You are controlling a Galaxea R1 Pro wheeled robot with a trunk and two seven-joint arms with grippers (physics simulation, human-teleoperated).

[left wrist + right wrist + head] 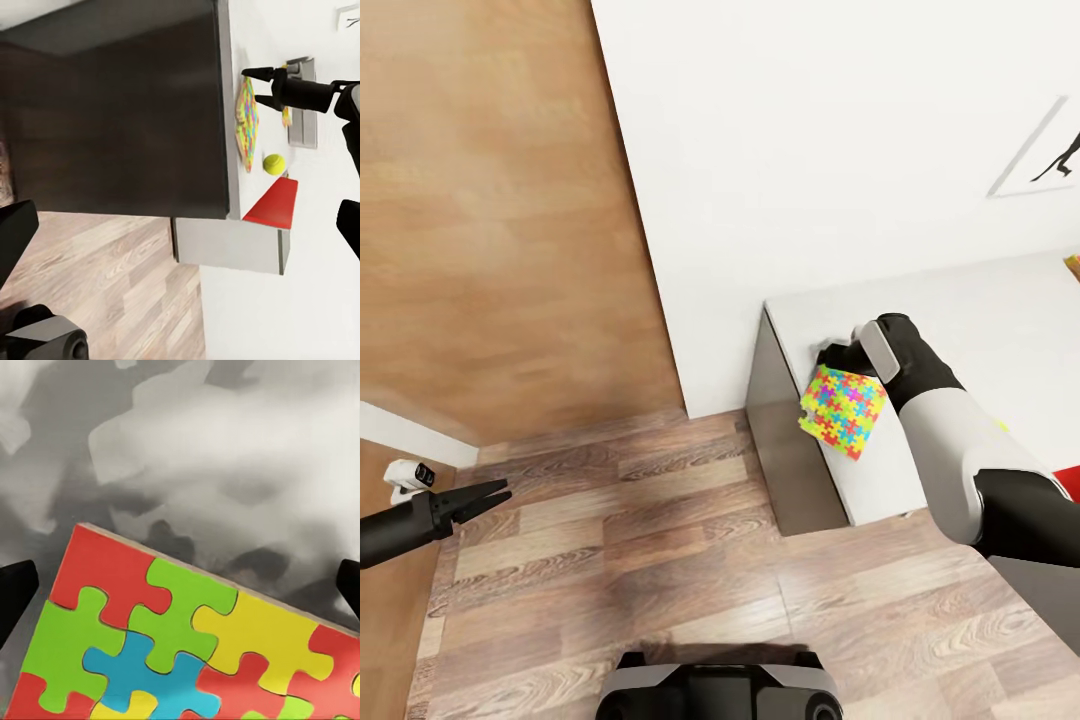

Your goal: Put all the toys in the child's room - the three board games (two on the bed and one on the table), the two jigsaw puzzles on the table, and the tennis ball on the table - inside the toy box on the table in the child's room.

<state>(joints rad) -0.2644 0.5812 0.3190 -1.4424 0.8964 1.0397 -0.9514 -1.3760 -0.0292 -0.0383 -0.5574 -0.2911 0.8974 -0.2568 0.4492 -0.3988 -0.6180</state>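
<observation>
A jigsaw puzzle (pixel 843 410) (pixel 247 124) (pixel 187 645) lies flat at the left end of the pale table (pixel 980 310), one corner over the edge. My right gripper (pixel 835 365) (pixel 253 84) (pixel 180 585) hovers just over its far end, open, one finger on each side and nothing held. The tennis ball (pixel 274 163) rests on the table a little past the puzzle. Beyond the gripper sits a grey rectangular shape (pixel 304 105); I cannot tell whether it is the toy box. Out over the floor to the left, my left gripper (pixel 495 495) (pixel 180 229) stays open and empty.
A white wall (pixel 810 150) rises behind the table, and a picture (pixel 1045 150) hangs on it. The table's grey end panel (pixel 785 450) drops to the wood floor (pixel 660 560). A red-topped grey block (pixel 274 202) stands by the table's near side.
</observation>
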